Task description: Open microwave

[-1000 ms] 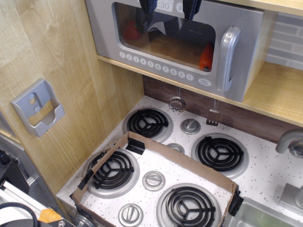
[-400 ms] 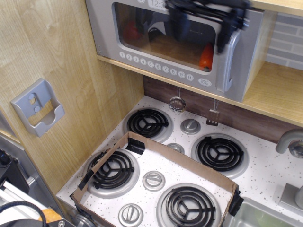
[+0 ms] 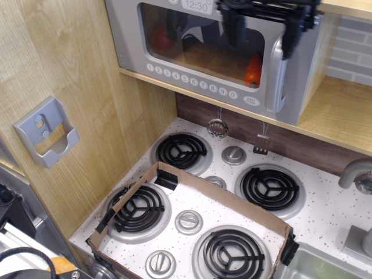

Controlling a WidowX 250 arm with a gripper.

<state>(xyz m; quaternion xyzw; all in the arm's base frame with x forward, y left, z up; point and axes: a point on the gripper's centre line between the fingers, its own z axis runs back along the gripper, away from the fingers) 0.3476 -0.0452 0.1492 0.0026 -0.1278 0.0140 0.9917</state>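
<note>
Black gripper (image 3: 261, 32). Right behind its jaws, the microwave (image 3: 133, 40) is silver-grey with white number buttons, something red-orange showing through the window. Way below the jaws, a white speckled stovetop (image 3: 325, 209) with black coil burners (image 3: 270, 189) and a brown cardboard frame (image 3: 232, 203).

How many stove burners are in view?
4: back left, back right, front left, front right. The cardboard frame rings the front pair and crosses the front left one; none seems hidden.
</note>
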